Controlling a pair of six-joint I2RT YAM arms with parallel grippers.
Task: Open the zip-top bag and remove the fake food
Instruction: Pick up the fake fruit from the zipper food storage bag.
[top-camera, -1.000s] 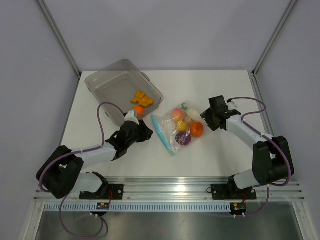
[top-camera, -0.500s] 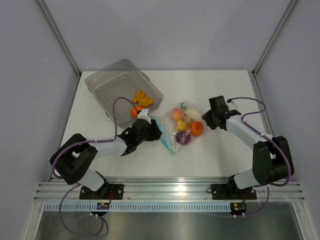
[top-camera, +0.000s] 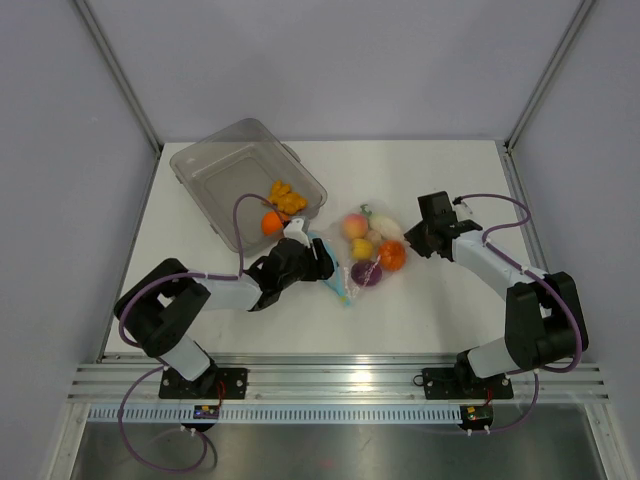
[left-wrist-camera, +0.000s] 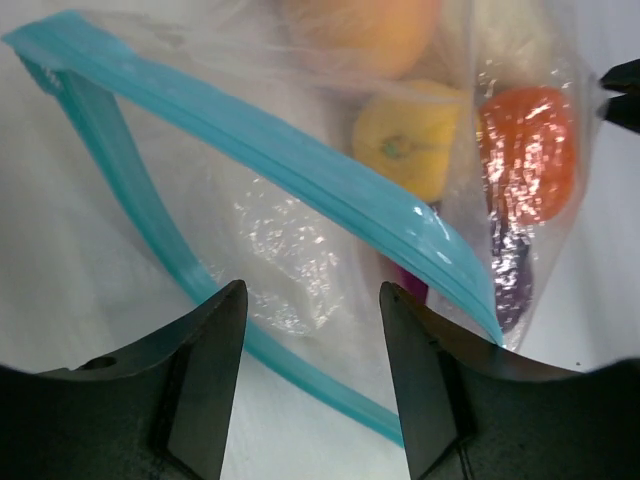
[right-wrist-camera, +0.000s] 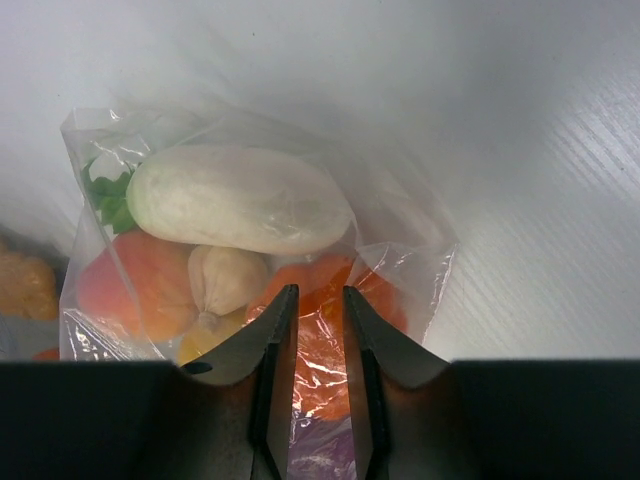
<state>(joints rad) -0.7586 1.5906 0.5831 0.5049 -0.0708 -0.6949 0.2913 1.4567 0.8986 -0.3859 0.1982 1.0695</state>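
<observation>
The zip-top bag (top-camera: 368, 240) lies at mid-table, its light-blue zip strip (left-wrist-camera: 300, 160) toward the left arm and parted into two lips. Inside it is the fake food: an orange piece (top-camera: 391, 256), a purple one (top-camera: 366, 274), a yellow one (left-wrist-camera: 410, 140), a peach one (top-camera: 355, 226) and a white radish (right-wrist-camera: 240, 200). My left gripper (left-wrist-camera: 310, 300) is open, its jaws astride the strip's near lip; it shows in the top view (top-camera: 318, 262). My right gripper (right-wrist-camera: 320, 295) is at the bag's far end (top-camera: 412, 240), jaws nearly together with crinkled plastic between them.
A rigid clear tub (top-camera: 215, 175) stands at the back left, holding orange nugget pieces (top-camera: 285, 195) and an orange ball (top-camera: 270, 223). Metal frame posts rise at the back corners. A rail runs along the near edge.
My left gripper has moved right, from in front of the tub to the bag's zip strip. The bag has shifted slightly. The right arm has barely moved.
</observation>
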